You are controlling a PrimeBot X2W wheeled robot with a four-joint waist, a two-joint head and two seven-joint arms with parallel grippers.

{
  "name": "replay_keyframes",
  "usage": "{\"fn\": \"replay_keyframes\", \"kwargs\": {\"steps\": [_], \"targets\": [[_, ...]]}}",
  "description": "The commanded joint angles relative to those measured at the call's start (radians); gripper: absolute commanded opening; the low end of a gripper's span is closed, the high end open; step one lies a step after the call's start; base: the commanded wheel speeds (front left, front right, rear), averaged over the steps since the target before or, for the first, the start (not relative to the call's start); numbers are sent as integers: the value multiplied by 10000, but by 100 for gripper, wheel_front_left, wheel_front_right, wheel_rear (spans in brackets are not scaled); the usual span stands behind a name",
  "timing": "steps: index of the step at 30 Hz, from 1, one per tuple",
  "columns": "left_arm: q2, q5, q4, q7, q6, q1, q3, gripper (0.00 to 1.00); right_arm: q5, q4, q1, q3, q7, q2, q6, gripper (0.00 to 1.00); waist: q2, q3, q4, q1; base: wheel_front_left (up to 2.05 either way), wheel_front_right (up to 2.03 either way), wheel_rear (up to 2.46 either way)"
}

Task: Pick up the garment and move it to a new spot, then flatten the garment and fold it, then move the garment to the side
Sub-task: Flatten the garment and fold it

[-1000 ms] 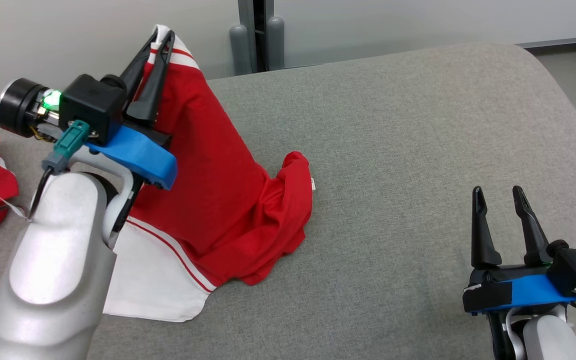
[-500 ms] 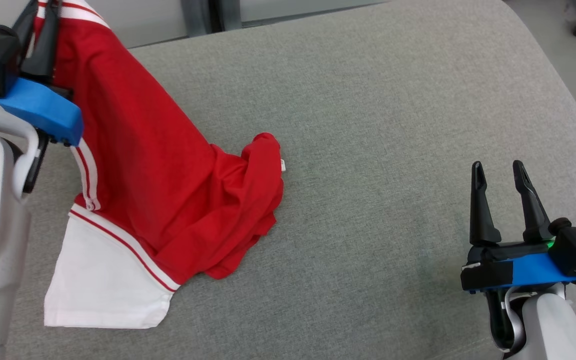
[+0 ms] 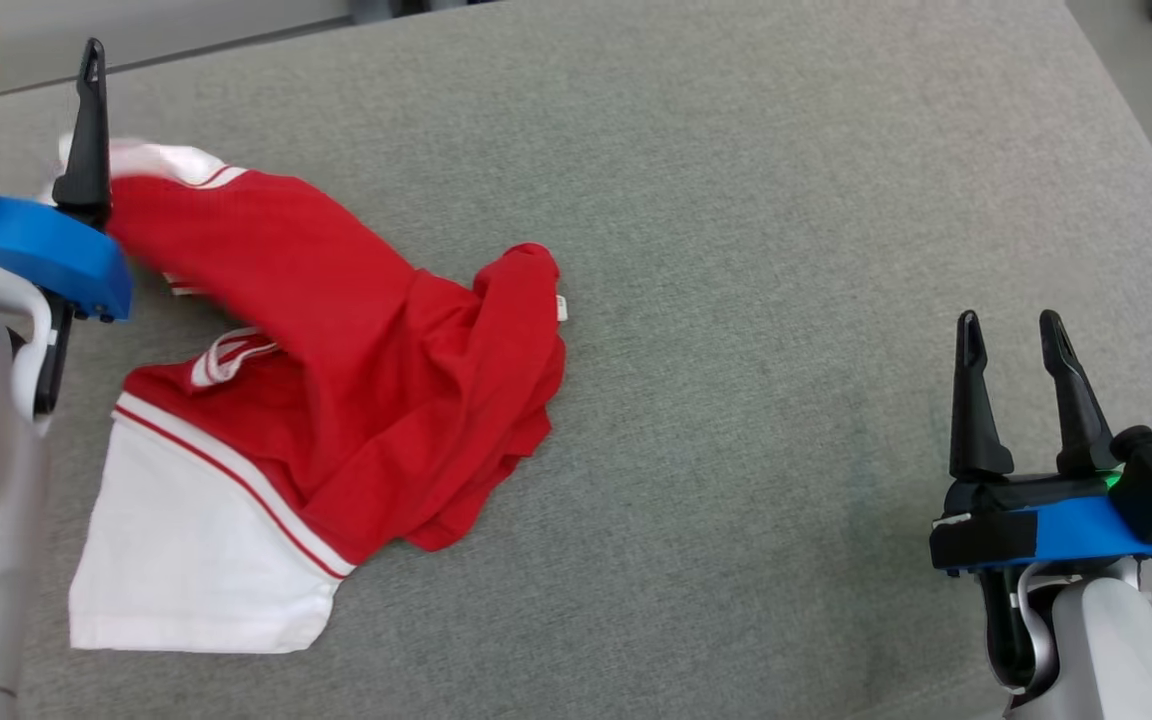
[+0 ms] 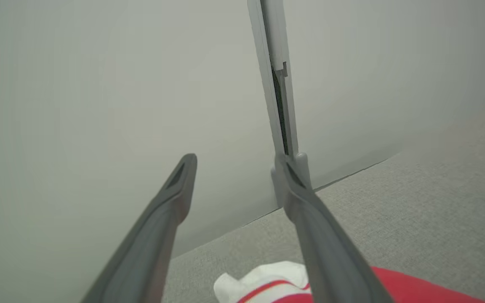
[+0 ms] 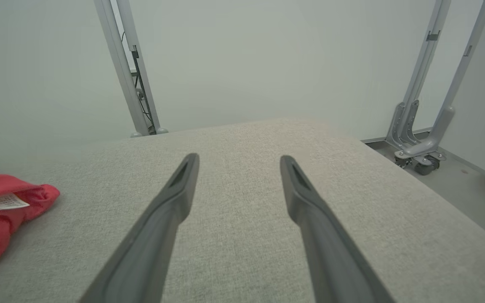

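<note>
With the left claw [image 3: 33,35] spread and empty, the red-and-white garment [image 3: 366,370] lies crumpled on the grey worktop [image 3: 786,200] just beside it, seemingly laid down for flattening, while the right claw [image 3: 1009,322], also spread, hovers well apart.

small white tag [image 5: 6,202] on red garment [image 3: 366,340], print too blurred, no legible text

Garment [image 3: 366,330] is showing soft matt cloth. Desk [image 3: 786,200] under the garment is presenting coarse woven fabric. Right hand [image 3: 1009,325], well apart from the garment, is showing matt dark plastic fingers [image 3: 976,430].
</note>
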Motion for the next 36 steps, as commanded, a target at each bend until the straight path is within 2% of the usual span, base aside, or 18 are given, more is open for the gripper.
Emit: {"fn": "replay_keyframes", "kwargs": {"steps": [1,4,11,17,26,36], "targets": [[-89,-102,-120,-70,83,272,89,100,-96,24,-68,4,-2,19,-7,100,0,-195,189,-1,0,0,0],[-260,-347,-1088,-75,217,748,418,100,-106,38,53,-7,-2,16,-7,100,0,-443,451,-1,0,0,0],[-663,-408,-3566,-74,628,3049,959,100,-148,88,389,-1,-2,13,-7,100,0,-1107,1087,-1,0,0,0],[-1206,-444,-4977,-76,867,5158,1352,100,-188,55,624,180,-2,13,-5,100,0,-1585,1569,-1,0,0,0],[-2035,-296,-5593,-77,839,7255,1640,100,-265,4,898,828,-2,7,-7,100,0,-2007,2141,-1,0,0,0],[-2435,-71,-5348,-78,444,7655,1939,100,-182,181,992,1157,-2,-59,-7,100,0,-2248,2321,-1,0,0,0]]}}
